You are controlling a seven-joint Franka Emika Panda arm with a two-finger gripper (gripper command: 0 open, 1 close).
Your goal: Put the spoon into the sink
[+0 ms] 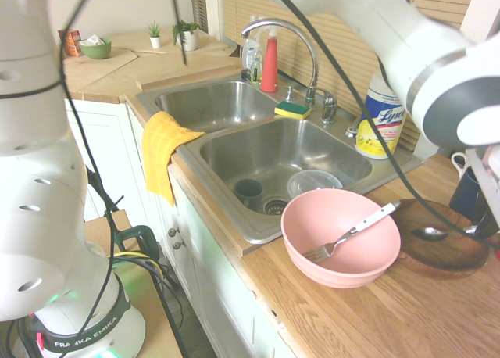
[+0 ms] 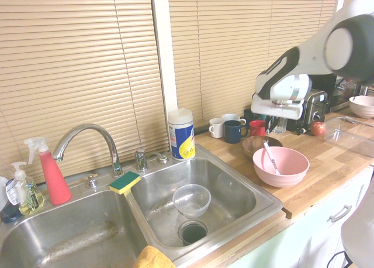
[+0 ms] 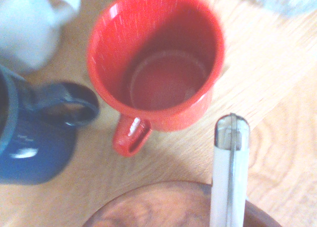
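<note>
One spoon gripped, held above the wooden bowl

End effector (image 2: 268,125) clamped tight on spoon (image 1: 431,234), fingers closed on its white handle; silver bowl end hangs over brown wooden bowl (image 1: 449,252), just beside pink bowl (image 1: 341,247) w/ fork (image 1: 351,233) inside. Sink (image 2: 234,212) well apart from spoon, across the surface (image 1: 375,319); clear plastic bowl (image 2: 191,199) sits in basin near drain. Wrist cam: white handle (image 3: 228,182) rising past wooden bowl rim, red mug (image 3: 156,68) and blue mug (image 3: 29,138) side by side on wood beyond.
</note>
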